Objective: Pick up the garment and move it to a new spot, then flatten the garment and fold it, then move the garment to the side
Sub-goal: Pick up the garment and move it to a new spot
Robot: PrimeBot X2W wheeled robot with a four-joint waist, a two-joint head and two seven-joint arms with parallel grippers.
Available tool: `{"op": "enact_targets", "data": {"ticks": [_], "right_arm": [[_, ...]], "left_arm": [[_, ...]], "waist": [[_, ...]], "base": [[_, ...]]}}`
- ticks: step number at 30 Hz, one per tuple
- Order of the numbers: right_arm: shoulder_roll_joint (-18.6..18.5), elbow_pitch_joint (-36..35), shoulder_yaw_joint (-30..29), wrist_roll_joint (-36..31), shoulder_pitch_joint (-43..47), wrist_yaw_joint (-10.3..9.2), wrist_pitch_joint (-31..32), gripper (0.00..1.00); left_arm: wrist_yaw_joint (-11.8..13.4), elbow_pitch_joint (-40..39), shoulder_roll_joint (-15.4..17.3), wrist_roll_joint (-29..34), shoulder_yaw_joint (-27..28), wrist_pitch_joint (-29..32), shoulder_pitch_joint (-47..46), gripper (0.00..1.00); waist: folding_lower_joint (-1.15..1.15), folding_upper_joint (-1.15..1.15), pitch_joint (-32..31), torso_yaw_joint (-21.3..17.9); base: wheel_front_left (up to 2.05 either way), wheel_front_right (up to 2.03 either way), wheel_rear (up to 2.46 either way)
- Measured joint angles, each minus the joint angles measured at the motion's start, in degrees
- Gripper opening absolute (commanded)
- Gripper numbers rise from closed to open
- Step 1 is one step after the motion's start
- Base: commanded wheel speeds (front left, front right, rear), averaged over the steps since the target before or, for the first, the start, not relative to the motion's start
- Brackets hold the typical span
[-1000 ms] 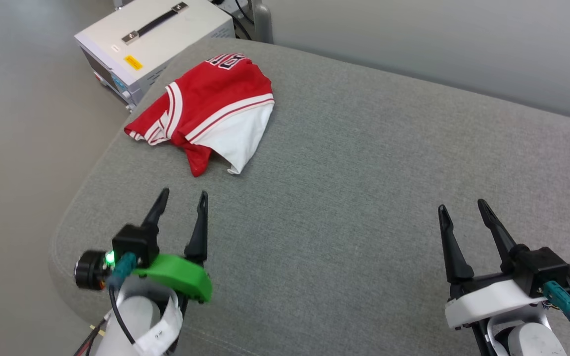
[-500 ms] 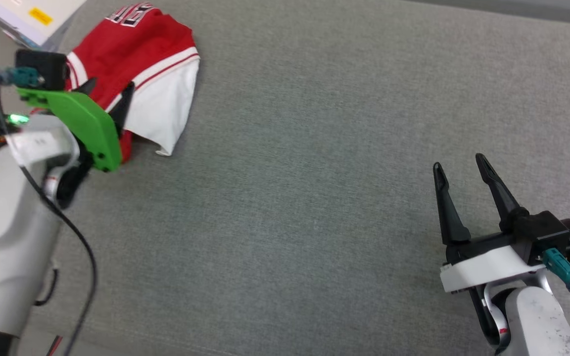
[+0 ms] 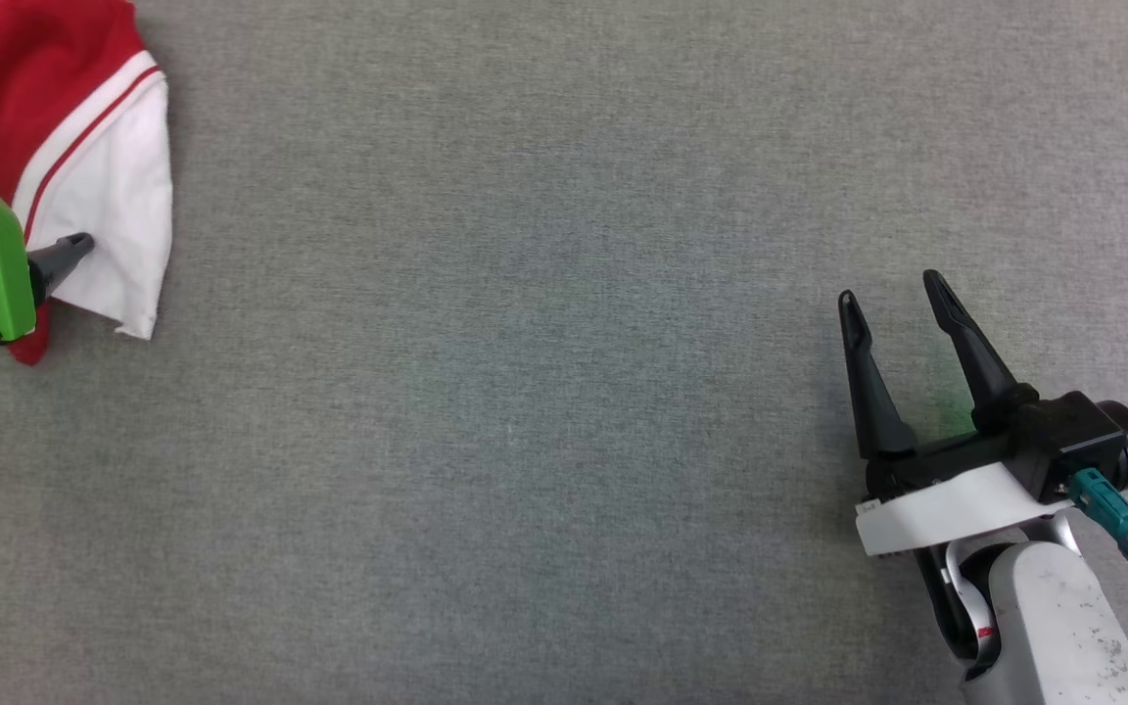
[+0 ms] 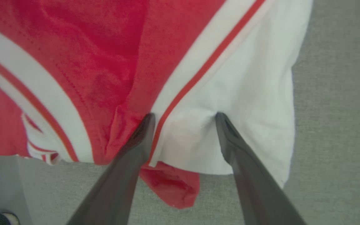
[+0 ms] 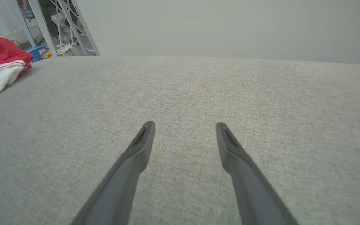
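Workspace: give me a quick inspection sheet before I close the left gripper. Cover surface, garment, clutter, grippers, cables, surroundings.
Surface: grey woven cushion, smooth.
Job's things: garment crumpled at the head view's upper left, not yet flattened.
Clutter: nothing seen.
Grippers: left gripper open, fingertips down on the garment, straddling its striped seam; right gripper open over the cushion, apart from the garment.
Cables: teal plug with black cable at the right wrist.
Surroundings: pale wall, metal frame beyond the cushion.

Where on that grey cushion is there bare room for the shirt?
The wide stretch of cushion between the garment, far left, and the right gripper is bare. Crowded at the left edge, where the left gripper meets the garment.
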Motion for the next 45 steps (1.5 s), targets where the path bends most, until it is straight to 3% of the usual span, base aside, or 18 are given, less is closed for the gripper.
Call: {"op": "enact_targets", "data": {"ticks": [6, 7, 8, 15, 20, 32, 41, 45], "right_arm": [[0.0, 0.0, -0.3, 0.1, 0.0, 0.00, 0.0, 1.00], [0.0, 0.1, -0.3, 0.1, 0.0, 0.00, 0.0, 1.00], [0.0, 0.1, -0.4, 0.1, 0.0, 0.00, 0.0, 1.00], [0.0, 0.8, -0.9, -0.2, 0.1, 0.00, 0.0, 1.00], [0.0, 1.5, -1.1, -0.2, 0.6, 0.00, 0.0, 1.00], [0.0, 3.4, -2.6, 1.0, 5.5, 0.00, 0.0, 1.00], [0.0, 3.3, -5.9, 1.4, 7.2, 0.00, 0.0, 1.00], [0.0, 3.2, -7.4, 1.4, 7.4, 0.00, 0.0, 1.00]], "left_arm": [[0.0, 1.4, 1.9, -0.1, -3.0, 1.8, -0.3, 1.00], [0.0, 1.6, 2.0, -0.7, -3.0, 2.0, -0.3, 0.55], [0.0, 1.7, 2.1, -1.2, -2.9, 1.9, -0.3, 0.00], [0.2, 1.3, 1.0, -4.0, -3.4, -4.8, 0.8, 0.00], [0.0, 0.2, -3.5, -7.4, -2.2, -11.7, 2.2, 0.00], [0.4, -7.6, -8.1, -7.7, -2.3, -20.0, 4.2, 0.00], [4.5, -14.9, -17.9, -6.5, -5.3, -24.4, 5.4, 0.00], [5.1, -15.0, -23.1, -4.2, -8.5, -25.7, 5.6, 0.00]], "waist": [[-0.01, 0.00, 2.0, -2.3], [-0.01, 0.00, 2.2, -2.5], [0.00, 0.00, 2.2, -2.6], [0.00, 0.00, 0.3, -2.3], [0.00, 0.00, -3.1, -1.4], [0.00, 0.00, -14.2, 0.2], [-0.01, 0.00, -21.9, -0.3], [-0.01, 0.00, -23.4, -2.0]], "base": [[0.00, 0.00, 0.00], [0.00, 0.00, 0.00], [0.00, 0.00, 0.00], [0.00, 0.00, 0.00], [0.00, 0.00, 0.00], [0.00, 0.00, 0.00], [0.00, 0.00, 0.00], [0.00, 0.00, 0.00]]}}
